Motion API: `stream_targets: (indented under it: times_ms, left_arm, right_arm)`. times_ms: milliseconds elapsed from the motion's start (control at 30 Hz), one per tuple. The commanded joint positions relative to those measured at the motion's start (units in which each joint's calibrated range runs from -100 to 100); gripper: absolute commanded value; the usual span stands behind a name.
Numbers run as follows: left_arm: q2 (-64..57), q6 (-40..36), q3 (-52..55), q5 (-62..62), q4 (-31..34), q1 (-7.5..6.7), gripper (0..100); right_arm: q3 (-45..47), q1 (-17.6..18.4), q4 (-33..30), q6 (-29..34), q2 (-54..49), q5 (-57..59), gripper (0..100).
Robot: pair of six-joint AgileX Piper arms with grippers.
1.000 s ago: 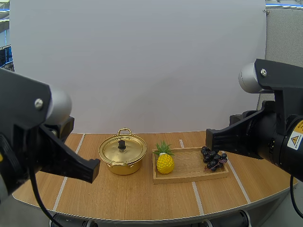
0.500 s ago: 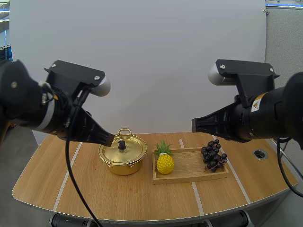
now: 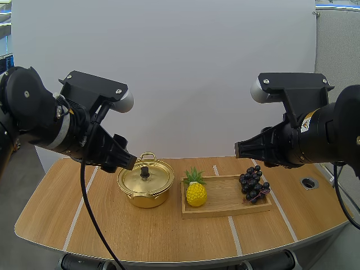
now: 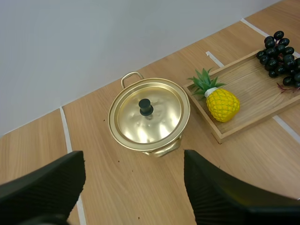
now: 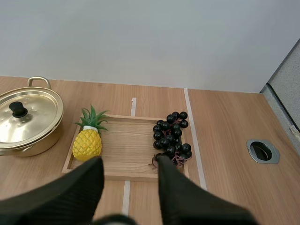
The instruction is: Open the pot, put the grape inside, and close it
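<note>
Left gripper [image 4: 133, 197], spread wide, is hanging above the closed gold pot [image 4: 149, 117], apparently to take its lid knob [image 4: 146, 107]; right gripper [image 5: 129, 194], also parted, is hovering over the grapes [image 5: 171, 136] on the wooden tray [image 5: 131, 146]

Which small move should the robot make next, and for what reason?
Probably lower the left gripper toward the black knob of the lid. The lid is on the pot, the grapes lie on the tray, and the left fingers stand open above the pot.
</note>
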Motion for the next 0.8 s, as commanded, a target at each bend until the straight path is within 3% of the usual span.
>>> stream_targets:
  times_ms: [0, 567, 767]
  left_arm:
    - [0.2, 0.5, -0.2, 0.1, -0.4, 0.07, 100]
    - [0.2, 2.4, -0.2, -1.3, -0.4, 0.07, 100]
    - [0.2, 1.2, -0.2, -0.2, -0.4, 0.07, 100]
  right_arm:
    - [-0.3, 0.1, -1.0, 0.1, 0.0, 0.0, 100]
    - [-0.3, 0.1, -1.4, 0.2, 0.0, 0.0, 100]
    - [-0.3, 0.1, -4.5, 4.7, 0.0, 0.0, 100]
